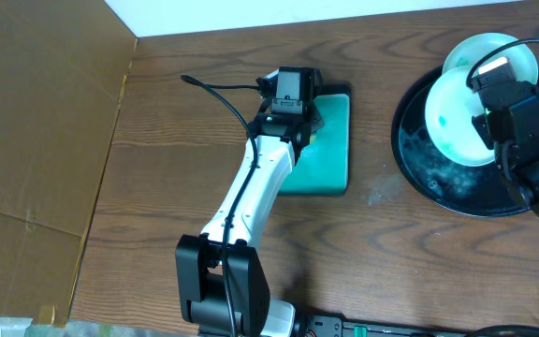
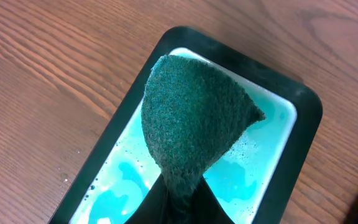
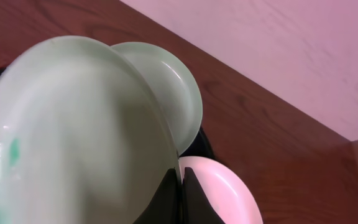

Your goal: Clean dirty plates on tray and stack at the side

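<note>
From overhead I see the left arm reaching across the wooden surface (image 1: pixel 176 159) to the teal dish (image 1: pixel 333 140), but its wrist housing hides what the fingers are doing. The left wrist camera settles that. The left end effector (image 2: pixel 178 190) is pinched closed on a green scouring pad (image 2: pixel 191 118), held over the dish with its free end fanned out wide. Pale teal liquid pools in the dish bottom, and I cannot tell whether the pad touches it.

On the right, overhead shows the black tray (image 1: pixel 438 183) near the surface's right edge, its bare floor wet and streaked, with the right arm over it. The gripped plate (image 1: pixel 452 117) sits over the tray's middle with a teal smear on its face, and a second plate (image 1: pixel 489 51) lies at the tray's far rim. From above I cannot judge tilt. The right wrist camera shows it: the right end effector (image 3: pixel 180 186) is clamped on the gripped plate's rim, with the plate tipped up steeply and the smear at lower left. That view also shows a third plate (image 3: pixel 225 190) just beyond the fingers, which the arm mostly hides overhead. Brown cardboard (image 1: pixel 36 140) covers the left side.
</note>
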You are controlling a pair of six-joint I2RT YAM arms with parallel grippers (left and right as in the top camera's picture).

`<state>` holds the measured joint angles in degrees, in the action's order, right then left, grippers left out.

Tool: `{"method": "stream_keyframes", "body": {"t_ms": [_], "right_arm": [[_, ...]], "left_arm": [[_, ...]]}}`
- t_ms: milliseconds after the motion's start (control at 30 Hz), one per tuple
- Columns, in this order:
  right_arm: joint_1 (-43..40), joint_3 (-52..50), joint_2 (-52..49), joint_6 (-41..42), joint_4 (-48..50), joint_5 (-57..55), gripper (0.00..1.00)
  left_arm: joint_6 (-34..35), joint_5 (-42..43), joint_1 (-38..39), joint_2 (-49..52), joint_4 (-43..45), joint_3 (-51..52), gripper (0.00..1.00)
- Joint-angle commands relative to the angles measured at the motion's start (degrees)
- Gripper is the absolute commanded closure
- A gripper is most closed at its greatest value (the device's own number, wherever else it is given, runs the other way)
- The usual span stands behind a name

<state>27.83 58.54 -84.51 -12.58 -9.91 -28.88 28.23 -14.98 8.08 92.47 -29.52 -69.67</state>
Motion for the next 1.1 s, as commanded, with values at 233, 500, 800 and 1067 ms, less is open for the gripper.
{"method": "stream_keyframes", "body": {"t_ms": [233,500,800,1067], "right_arm": [[0.3,0.3,0.9,-8.9,-0.1,-2.3,0.99],[3.9,0.3,0.9,-22.4,6.0,-12.5,0.99],[7.3,0.3,0.9,-14.0,5.0,-12.9,0.99],[-7.4,0.3,-0.5,11.8,-9.2,24.3,0.99]], "left_arm": [[0.1,1.6,-0.2,-1.0,0.2,0.5,0.93],[0.1,2.0,-0.2,-1.0,0.2,0.5,0.93],[0.1,4.3,-0.2,-1.0,0.2,0.5,0.93],[-0.2,11.7,-0.1,-1.0,1.3,0.5,0.93]]}}
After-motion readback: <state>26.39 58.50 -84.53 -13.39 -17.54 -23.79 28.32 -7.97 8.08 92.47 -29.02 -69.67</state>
